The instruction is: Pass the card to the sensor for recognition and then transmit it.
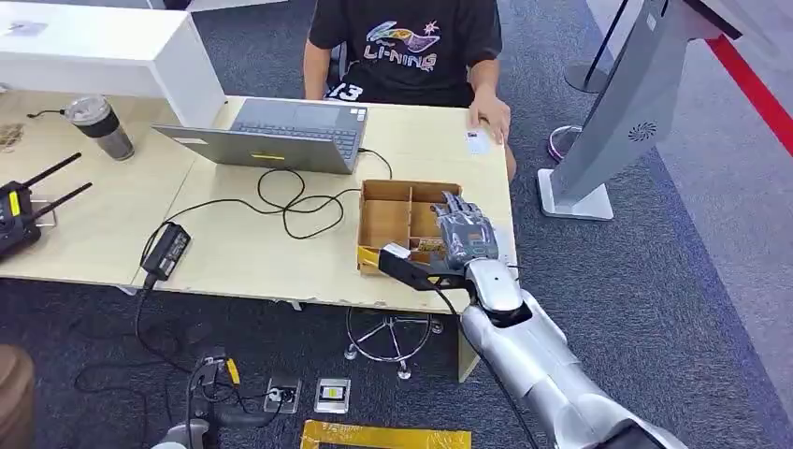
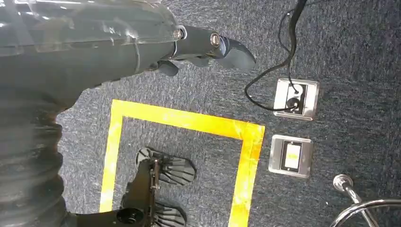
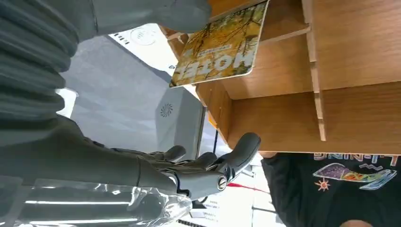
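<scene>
A wooden divided box (image 1: 388,220) stands at the table's near right edge. In it leans a yellow card (image 3: 217,45) printed HOTEL, seen as a yellow patch (image 1: 428,245) in the head view. My right hand (image 1: 465,234) hovers over the box's right side with its fingers (image 3: 222,165) stretched out and apart. The thumb (image 3: 156,14) lies by the card's edge, and I see no pinch on it. My left hand (image 2: 208,47) hangs low over the carpet and holds nothing. The grey sensor kiosk (image 1: 636,112) stands on the floor to the right of the table.
A person in a black shirt (image 1: 411,47) sits across the table, one hand beside a small white card (image 1: 478,142). On the table lie a laptop (image 1: 281,136), a black cable (image 1: 290,201) and its power brick (image 1: 166,251). A cup (image 1: 100,126) stands at the left.
</scene>
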